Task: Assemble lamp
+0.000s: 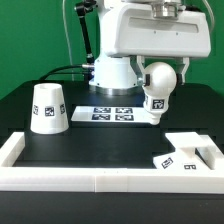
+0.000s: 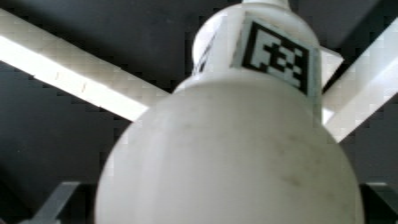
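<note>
In the exterior view the arm's end effector (image 1: pixel 160 72) hangs over the back of the dark worktop (image 1: pixel 100 145), clenched around the round body of the bulb (image 1: pixel 157 88). The bulb points neck down, its tagged neck over the end of the marker board (image 1: pixel 112 114) that lies toward the exterior view's right; whether the neck tip touches the surface cannot be told. The shade (image 1: pixel 48 107) stands upright, narrow end up, well apart toward the exterior view's left. The base (image 1: pixel 185 152) lies flat in the near corner toward the exterior view's right, just beside the white wall (image 1: pixel 100 180) that borders the worktop. In the wrist view the bulb (image 2: pixel 222 150) fills most of the picture, its tagged neck pointing away from the camera. Grey fingers (image 2: pixel 63 203) show at either side of its round body.
</note>
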